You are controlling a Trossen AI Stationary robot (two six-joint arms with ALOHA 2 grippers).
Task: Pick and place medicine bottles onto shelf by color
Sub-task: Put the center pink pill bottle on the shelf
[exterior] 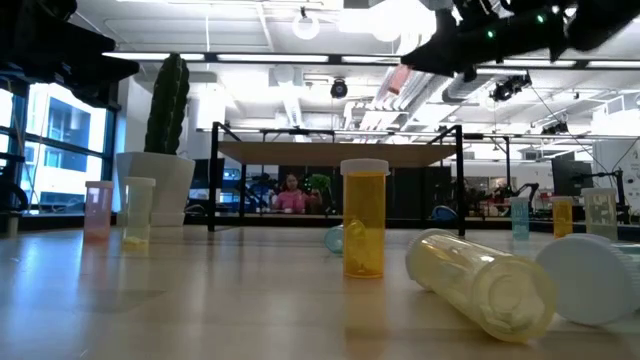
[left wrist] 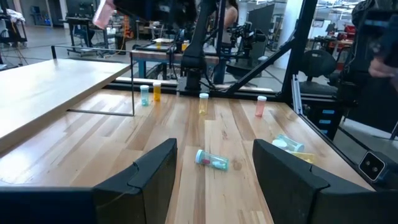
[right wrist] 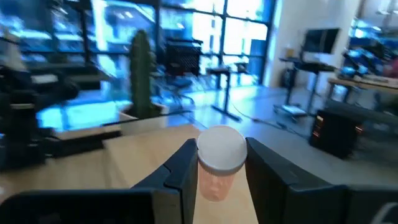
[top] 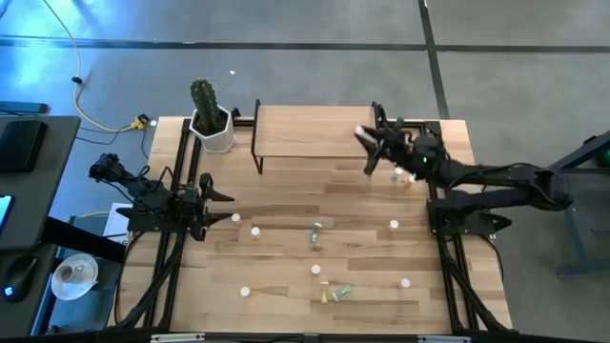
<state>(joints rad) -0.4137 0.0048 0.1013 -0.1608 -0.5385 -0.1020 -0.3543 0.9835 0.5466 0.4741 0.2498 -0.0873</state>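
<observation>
My right gripper [top: 367, 145] is raised over the right end of the shelf [top: 305, 133], a light-wood board on thin black legs, and is shut on a pink-bodied medicine bottle [right wrist: 219, 163] with a white round cap. The same bottle shows far off in the left wrist view [left wrist: 102, 12]. Several other medicine bottles stand or lie on the tabletop, among them a yellow one standing upright [exterior: 363, 218] and a pale yellow one on its side [exterior: 480, 283]. My left gripper [top: 217, 195] waits open at the table's left, level, with nothing between its fingers [left wrist: 155, 174]. My right gripper pinches the pink bottle's body [right wrist: 214, 184] just under the white cap [right wrist: 221, 148], one finger on each side. The fingers lie about level and come from the table's right side. The bottle is tipped well over in the hold, lifted clear above the shelf.
A cactus in a white pot [top: 210, 119] stands at the shelf's left end. Loose bottles are scattered over the middle and near part of the table [top: 315, 270], and two stand by the right arm's base [top: 402, 177]. Black frame rails run along both table sides.
</observation>
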